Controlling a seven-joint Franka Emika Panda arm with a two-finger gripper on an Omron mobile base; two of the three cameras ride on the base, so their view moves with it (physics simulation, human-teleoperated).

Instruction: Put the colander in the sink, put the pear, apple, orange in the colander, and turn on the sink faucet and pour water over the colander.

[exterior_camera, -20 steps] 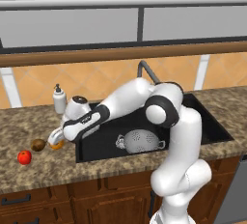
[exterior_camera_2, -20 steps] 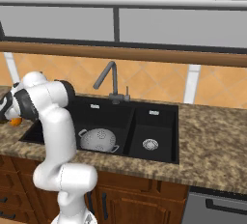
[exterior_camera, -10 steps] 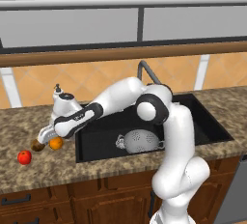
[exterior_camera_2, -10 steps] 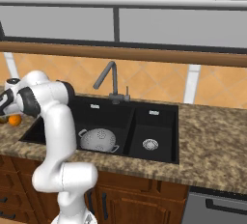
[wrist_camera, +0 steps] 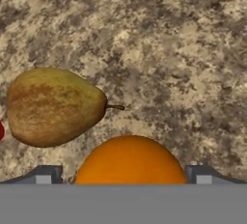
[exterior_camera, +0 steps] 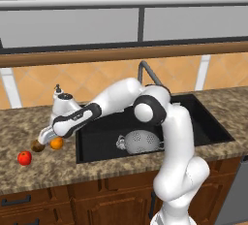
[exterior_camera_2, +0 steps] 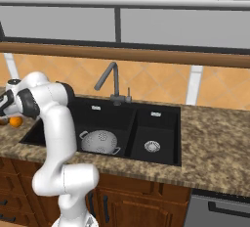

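On the speckled brown granite counter (exterior_camera: 29, 175), at the far left in the left base view, the red apple (exterior_camera: 24, 158) sits by itself near the front edge. Just to its right lies the brownish pear (exterior_camera: 37, 145), and right beside that the orange (exterior_camera: 56, 143). My gripper (exterior_camera: 44, 138) hangs low over these two fruits, reaching out to the left of the sink. Through my hand camera, my two fingertips (wrist_camera: 46, 175) stand spread as wide as they go, one on each side of the orange (wrist_camera: 130, 160), and I hold nothing. In that view the pear (wrist_camera: 54, 106) lies on its side next to the orange, stem pointing away from the body. Moving right, the black sink (exterior_camera: 104, 132) is set into the counter, and the silvery colander (exterior_camera: 140, 141) rests in the bottom of its large basin. Behind the basin rises the dark faucet (exterior_camera_2: 110, 81), its angled spout reaching over the large bowl.
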